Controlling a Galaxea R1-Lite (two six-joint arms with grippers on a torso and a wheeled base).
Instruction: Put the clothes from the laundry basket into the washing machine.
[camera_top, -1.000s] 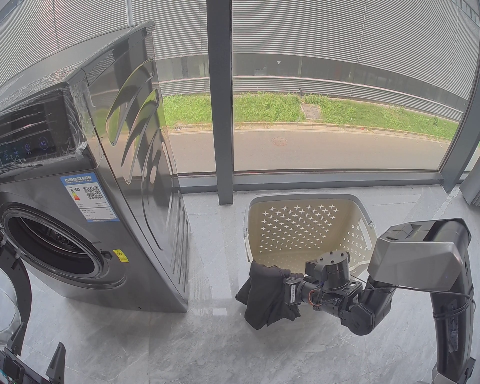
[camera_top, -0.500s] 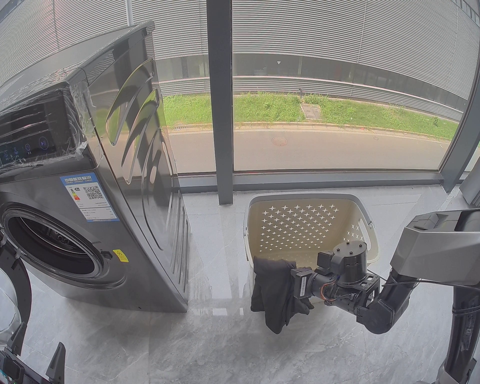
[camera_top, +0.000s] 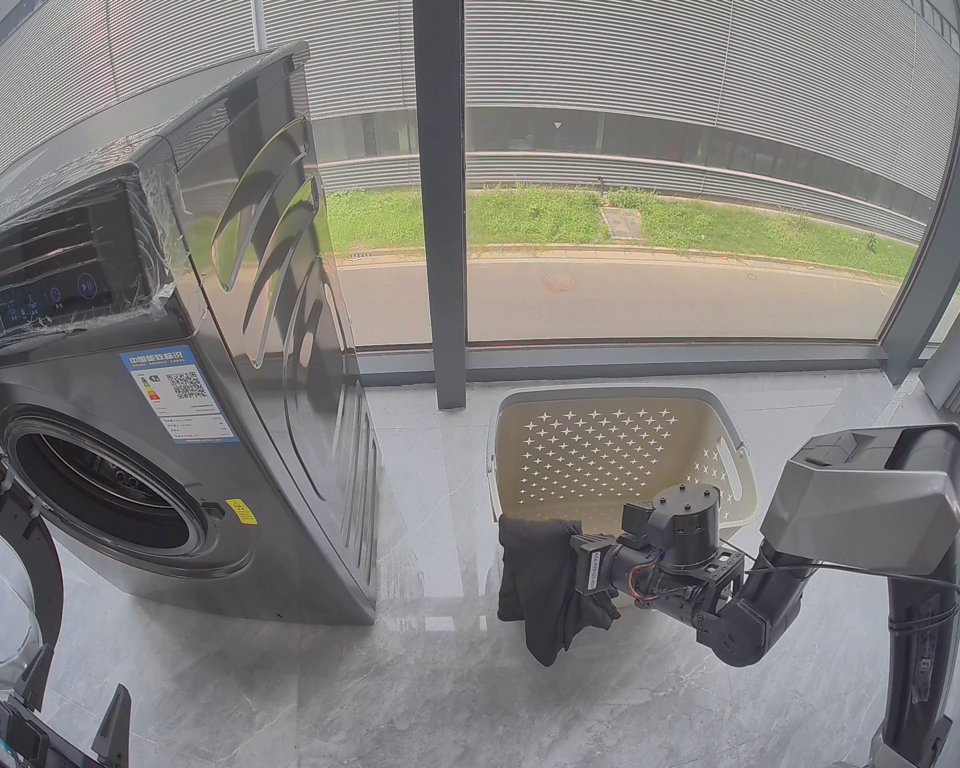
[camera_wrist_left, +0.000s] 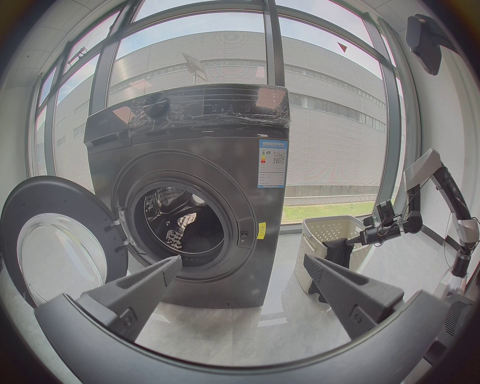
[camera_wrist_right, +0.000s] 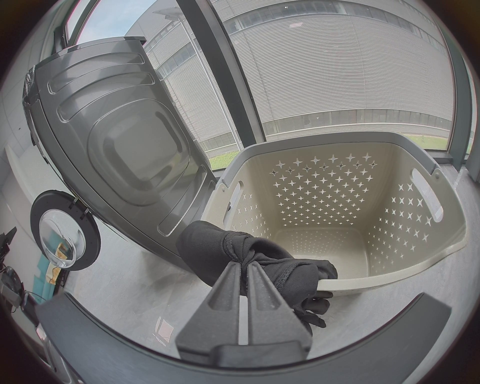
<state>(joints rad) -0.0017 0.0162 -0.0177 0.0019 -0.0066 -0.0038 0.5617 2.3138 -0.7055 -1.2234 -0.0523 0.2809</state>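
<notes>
A black garment (camera_top: 545, 590) hangs from my right gripper (camera_top: 577, 570), which is shut on it at the near left corner of the cream laundry basket (camera_top: 615, 400). In the right wrist view the closed fingers pinch the bunched cloth (camera_wrist_right: 270, 265) just in front of the basket rim (camera_wrist_right: 380, 280). The grey washing machine (camera_top: 200, 400) stands to the left with its round door (camera_wrist_left: 50, 235) swung open. Some clothes lie inside the drum (camera_wrist_left: 182, 225). My left gripper (camera_wrist_left: 240, 262) is open and holds nothing, low in front of the drum opening.
A dark window pillar (camera_top: 442, 200) rises behind the gap between the washing machine and the basket. Bare marble floor (camera_top: 420, 690) stretches between the washing machine's front and the basket. Glass walls close off the far side.
My right arm has carried the black garment slightly to the right, toward the basket's corner, then eased back a little. The left arm has stayed still.
</notes>
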